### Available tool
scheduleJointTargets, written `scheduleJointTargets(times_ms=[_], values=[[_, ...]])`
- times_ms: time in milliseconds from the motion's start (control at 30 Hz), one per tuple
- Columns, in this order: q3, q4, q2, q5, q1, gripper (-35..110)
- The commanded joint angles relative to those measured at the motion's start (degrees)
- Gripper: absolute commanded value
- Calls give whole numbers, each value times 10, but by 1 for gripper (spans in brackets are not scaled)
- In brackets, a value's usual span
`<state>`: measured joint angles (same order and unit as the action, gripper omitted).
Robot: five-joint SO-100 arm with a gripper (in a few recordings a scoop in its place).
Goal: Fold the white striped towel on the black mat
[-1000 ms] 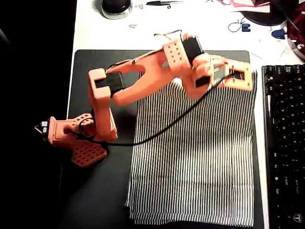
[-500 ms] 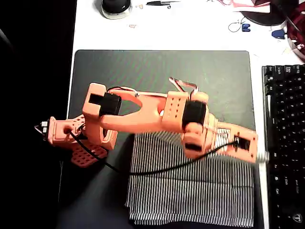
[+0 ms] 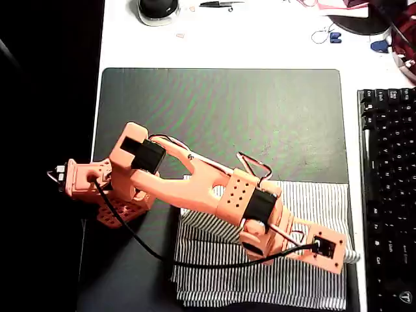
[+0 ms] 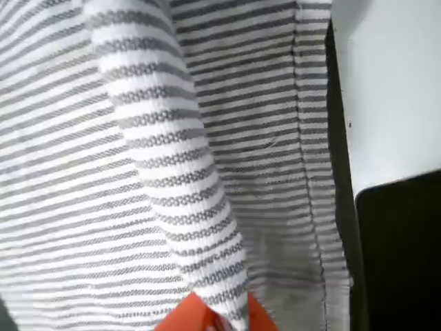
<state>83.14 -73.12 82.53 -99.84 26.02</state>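
The white striped towel (image 3: 312, 201) lies on the near right part of the black mat (image 3: 221, 110), its far edge lifted and carried over its near half. My orange gripper (image 3: 348, 255) hangs over the towel's right side near the mat's right edge, shut on the cloth. In the wrist view a pinched ridge of the towel (image 4: 165, 172) runs up from the gripper (image 4: 210, 318) at the bottom, with the flat layer and its hemmed edge beneath. The arm hides the towel's middle in the overhead view.
A black keyboard (image 3: 387, 195) lies just right of the mat, a strip of white table between them. The arm's base (image 3: 97, 185) stands at the mat's left edge. A round black object (image 3: 158, 8) and small tools lie on the white table beyond the mat.
The gripper has swept from the mat's far right corner toward the near edge, dragging the towel's far edge along. The far half of the mat is now uncovered.
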Motion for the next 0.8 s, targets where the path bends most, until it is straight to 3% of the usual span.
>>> scheduleJointTargets(times_ms=[0,200,500,767], values=[[11,29,4,-19,21,0],[39,62,-12,-37,48,3],[136,245,8,-131,112,13],[147,191,95,-109,91,13]])
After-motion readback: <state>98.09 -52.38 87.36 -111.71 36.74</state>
